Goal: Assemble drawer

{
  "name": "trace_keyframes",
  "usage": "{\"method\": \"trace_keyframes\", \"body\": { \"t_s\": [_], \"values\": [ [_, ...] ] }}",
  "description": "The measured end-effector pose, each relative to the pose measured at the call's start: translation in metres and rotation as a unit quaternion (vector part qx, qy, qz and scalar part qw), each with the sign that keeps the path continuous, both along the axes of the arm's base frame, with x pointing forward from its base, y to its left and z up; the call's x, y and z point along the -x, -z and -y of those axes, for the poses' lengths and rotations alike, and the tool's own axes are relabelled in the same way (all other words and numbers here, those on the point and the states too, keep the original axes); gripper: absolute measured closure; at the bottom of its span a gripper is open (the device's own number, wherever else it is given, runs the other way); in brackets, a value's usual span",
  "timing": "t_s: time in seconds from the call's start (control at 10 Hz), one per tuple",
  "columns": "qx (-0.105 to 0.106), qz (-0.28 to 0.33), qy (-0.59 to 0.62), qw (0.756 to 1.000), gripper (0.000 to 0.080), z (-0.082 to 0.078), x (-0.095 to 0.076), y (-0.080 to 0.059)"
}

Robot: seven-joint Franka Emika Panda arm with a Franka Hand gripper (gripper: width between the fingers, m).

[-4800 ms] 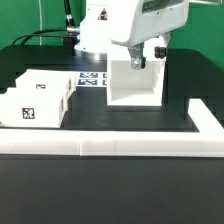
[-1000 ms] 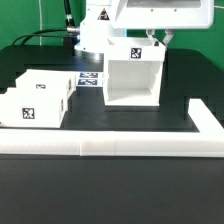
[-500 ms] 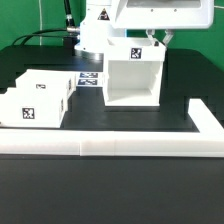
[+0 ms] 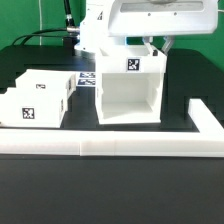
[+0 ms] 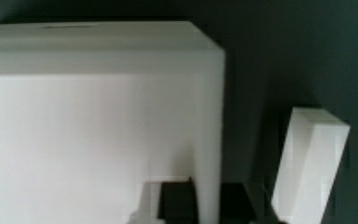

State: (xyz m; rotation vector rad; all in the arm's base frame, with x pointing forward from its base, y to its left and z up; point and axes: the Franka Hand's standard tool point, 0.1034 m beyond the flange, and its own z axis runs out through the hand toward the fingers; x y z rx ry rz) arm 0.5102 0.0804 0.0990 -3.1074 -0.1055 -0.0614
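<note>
The gripper (image 5: 208, 204) pinches one thin wall of the big white shell (image 4: 128, 95), with a finger on each side. The shell is upright, open side to the front, right of the small white boxes (image 4: 38, 100) and behind the white rail (image 4: 110, 148)
</note>
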Motion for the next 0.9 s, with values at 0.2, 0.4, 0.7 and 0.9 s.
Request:
{"method": "trace_keyframes", "body": {
  "t_s": [0.2,0.4,0.7,0.9],
  "values": [
    [-0.009,0.019,0.035,0.999,0.0762,-0.011,-0.039,0.000],
    [-0.015,0.038,0.044,0.998,0.0762,-0.018,-0.062,-0.001],
    [-0.018,0.038,0.061,0.997,0.0762,-0.018,-0.063,-0.001],
    [-0.027,0.037,0.116,0.992,0.0762,-0.021,-0.064,-0.002]
  ]
}}
